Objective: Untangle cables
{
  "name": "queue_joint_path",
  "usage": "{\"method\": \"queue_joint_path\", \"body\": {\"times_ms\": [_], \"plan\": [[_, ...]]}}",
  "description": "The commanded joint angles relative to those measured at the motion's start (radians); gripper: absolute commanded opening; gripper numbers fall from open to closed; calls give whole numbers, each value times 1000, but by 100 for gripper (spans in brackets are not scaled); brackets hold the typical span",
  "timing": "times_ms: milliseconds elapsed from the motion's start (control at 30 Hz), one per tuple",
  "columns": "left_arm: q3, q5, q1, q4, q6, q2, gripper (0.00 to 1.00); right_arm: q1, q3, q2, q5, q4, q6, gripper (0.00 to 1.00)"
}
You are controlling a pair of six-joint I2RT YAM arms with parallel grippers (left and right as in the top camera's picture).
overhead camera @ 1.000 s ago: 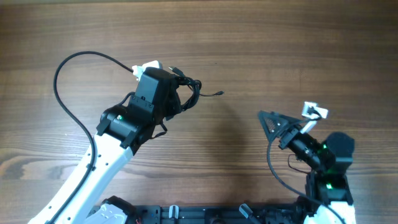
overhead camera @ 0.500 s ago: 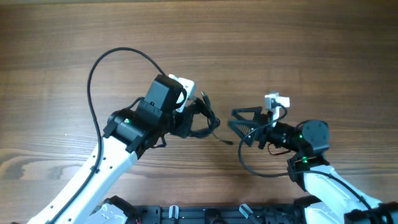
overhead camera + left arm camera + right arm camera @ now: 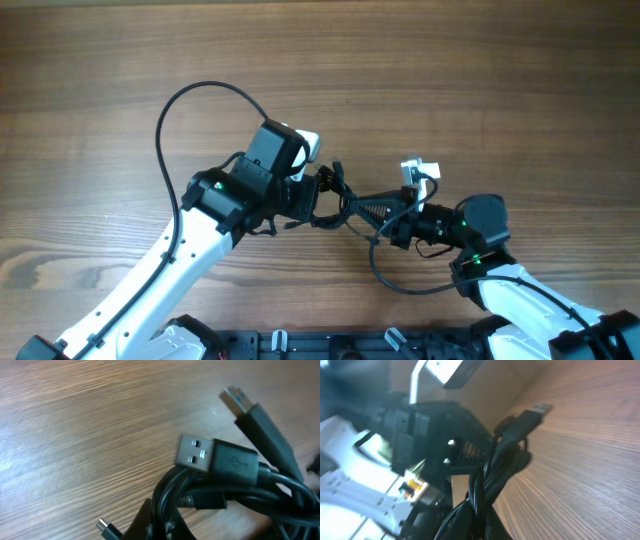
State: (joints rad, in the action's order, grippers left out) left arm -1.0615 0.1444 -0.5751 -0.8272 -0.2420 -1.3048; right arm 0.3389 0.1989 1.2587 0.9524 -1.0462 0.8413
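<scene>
Count: one knotted bundle of thin black cables (image 3: 335, 196), and two arms with one pincer each. The left wrist view shows four plug ends. A silver-faced USB-A plug (image 3: 196, 453) is in front, a second USB-A plug (image 3: 236, 398) is behind it, another plug is below it, and a small micro plug (image 3: 103, 524) sits at the lower edge. The number of strands cannot be told from the knot.

Surface: brown wood-grain table (image 3: 450, 80). Some of the room shows beyond it.

Left gripper (image 3: 316, 192): clenched on the left side of the bundle, near the table's centre.

Right gripper (image 3: 373, 209): clenched, with its tips at the bundle's right edge, gripping a strand there. The two pincers face each other with the bundle between them. In the right wrist view blurred cords fill the foreground, and one plug end (image 3: 534, 412) points to the upper right.
</scene>
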Motion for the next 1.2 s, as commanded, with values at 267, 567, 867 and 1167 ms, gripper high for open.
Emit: {"method": "queue_joint_path", "body": {"times_ms": [267, 567, 867, 1167], "plan": [[-3, -302, 220, -18, -571, -7, 4, 6, 6, 5, -316, 237, 82, 9], [-3, -186, 219, 21, -963, -7, 4, 89, 6, 5, -257, 231, 136, 60], [-3, -88, 148, -72, -1564, -8, 4, 266, 6, 6, -498, 129, 321, 58], [-3, -96, 5, -63, -1735, -19, 4, 352, 7, 6, -594, 61, 419, 48]]}}
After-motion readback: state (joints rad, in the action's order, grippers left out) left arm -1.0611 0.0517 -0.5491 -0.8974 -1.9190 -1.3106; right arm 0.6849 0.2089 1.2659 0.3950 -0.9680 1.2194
